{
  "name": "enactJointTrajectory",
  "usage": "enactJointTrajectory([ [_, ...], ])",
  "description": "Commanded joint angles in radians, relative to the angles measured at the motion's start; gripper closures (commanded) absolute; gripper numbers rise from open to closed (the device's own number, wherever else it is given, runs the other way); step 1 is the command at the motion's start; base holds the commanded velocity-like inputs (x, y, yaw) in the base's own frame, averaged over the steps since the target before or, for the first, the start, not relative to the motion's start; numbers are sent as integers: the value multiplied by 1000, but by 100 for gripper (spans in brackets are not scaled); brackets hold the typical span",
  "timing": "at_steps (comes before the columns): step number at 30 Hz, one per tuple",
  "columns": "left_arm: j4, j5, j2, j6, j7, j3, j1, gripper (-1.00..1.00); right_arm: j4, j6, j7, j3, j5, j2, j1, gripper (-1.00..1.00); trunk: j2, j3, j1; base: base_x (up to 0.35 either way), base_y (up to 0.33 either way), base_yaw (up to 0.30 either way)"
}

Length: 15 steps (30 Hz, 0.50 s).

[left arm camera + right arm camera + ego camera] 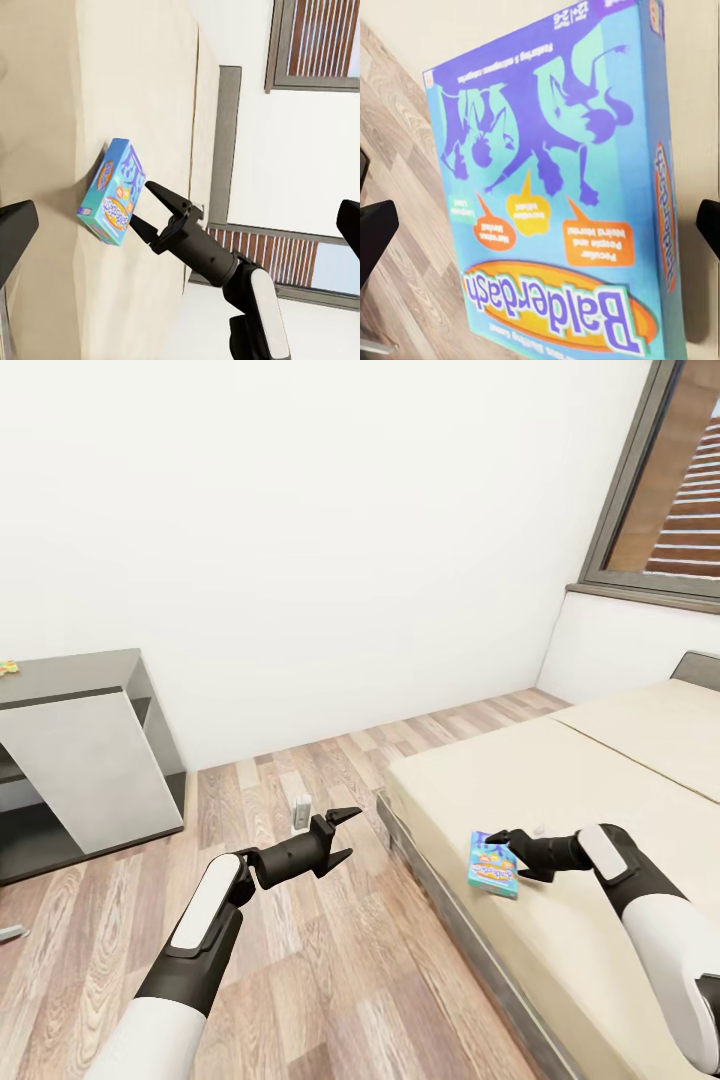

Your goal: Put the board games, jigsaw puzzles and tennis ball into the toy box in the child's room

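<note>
While nothing looks packed away yet as far as I can tell, the robot is at least lined up on one of the bed games. From the head camera, the right end effector (506,857) is reaching over the bed (620,780) with its fingers spread, right at the blue board game (493,865) that lies flat near the bed's edge. The upper tip seems to sit over the box and the lower one beside it, but I can't say for sure it's touching. The left end effector (343,835) hangs over the wood floor (330,980), released and carrying nothing. Off to the left there's a grey shelf unit (90,760) with something small and yellow on top, too tiny to identify.

Left wrist camera: you get a side-on look at the right end effector (146,202) with jaws apart, tips just at the edge of the board game (112,191), not clamped on it.

Right wrist camera: the board game (562,195) is up close, a Balderdash box, with floor showing past one side.

So my read: this is the grab step for a bed game, and pretty much the whole job appears to be left. No toy box in sight from here.
</note>
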Motion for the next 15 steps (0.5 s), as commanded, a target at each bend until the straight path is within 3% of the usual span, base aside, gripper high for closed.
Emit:
enactJointTrajectory([
  [1, -1, 10, 0, 2, 10, 1, -1, -100, 0, 4, 8, -6, 10, -1, 0, -100, 0, -1, 0, 0, 0, 0],
  [7, 0, 10, 0, 2, 10, 0, -1, -100, -2, -20, 8, -8, 10, -13, 2, -100, 0, -1, 0, 0, 0, 0],
  [15, 0, 10, 1, 2, 10, 1, -1, -100, -7, -91, 8, -10, 9, -76, 3, -100, 0, -1, 0, 0, 0, 0],
])
